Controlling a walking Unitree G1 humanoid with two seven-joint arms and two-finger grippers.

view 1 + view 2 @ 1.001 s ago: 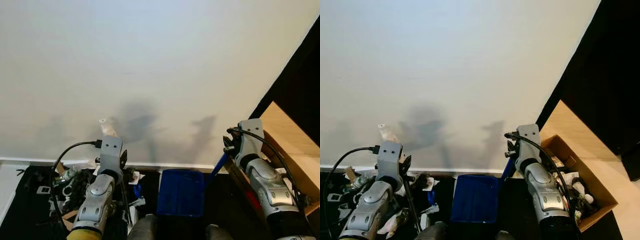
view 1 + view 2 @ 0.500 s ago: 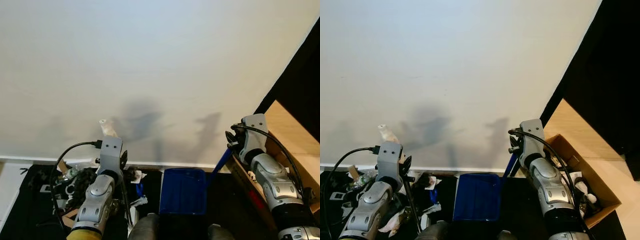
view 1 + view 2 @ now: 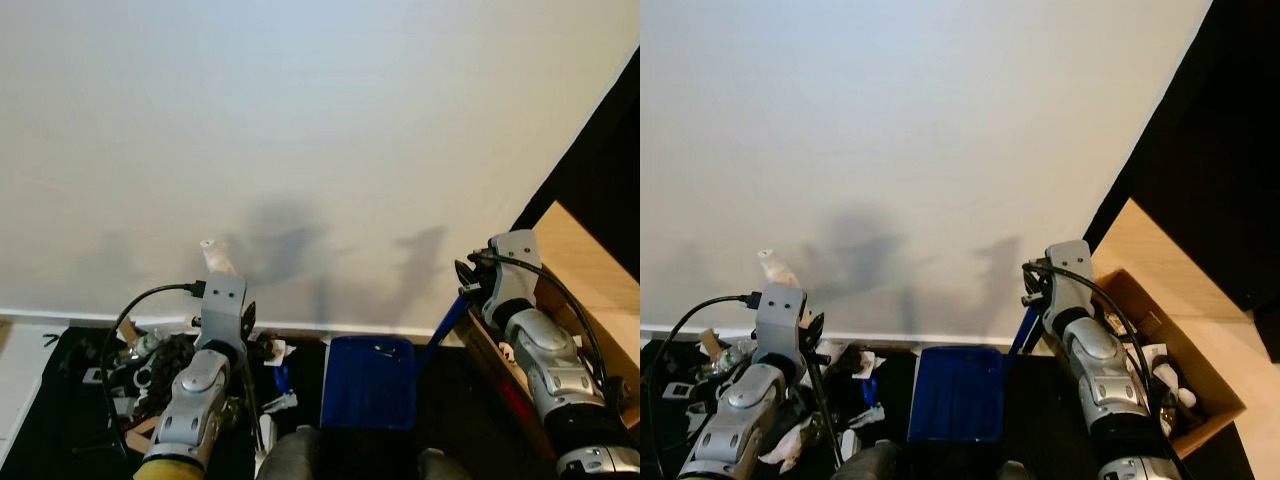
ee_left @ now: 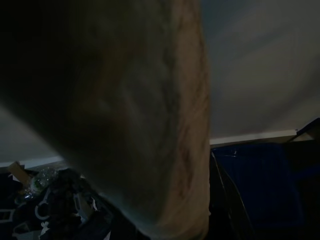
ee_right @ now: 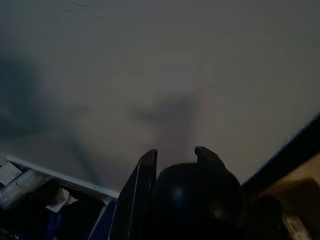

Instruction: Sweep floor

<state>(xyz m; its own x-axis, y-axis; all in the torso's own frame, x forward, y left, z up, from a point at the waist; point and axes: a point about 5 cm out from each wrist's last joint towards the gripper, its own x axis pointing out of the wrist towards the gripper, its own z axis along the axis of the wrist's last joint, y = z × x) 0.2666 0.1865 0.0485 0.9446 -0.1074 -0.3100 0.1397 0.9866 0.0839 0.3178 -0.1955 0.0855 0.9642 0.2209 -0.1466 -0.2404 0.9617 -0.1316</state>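
Right eye view: dustpan (image 3: 958,393) between the arms.

Head cameras face the white wall (image 3: 300,120) from close by.
Both eye views share the blue dustpan (image 3: 368,382) below it; wrist views look toward that wall, dim.

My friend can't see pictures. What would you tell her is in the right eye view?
A robot faces a plain white wall, with a blue dustpan standing on the dark floor between its two silver arms. A pile of litter lies by the left arm, and an open cardboard box of rubbish sits beside the right arm.
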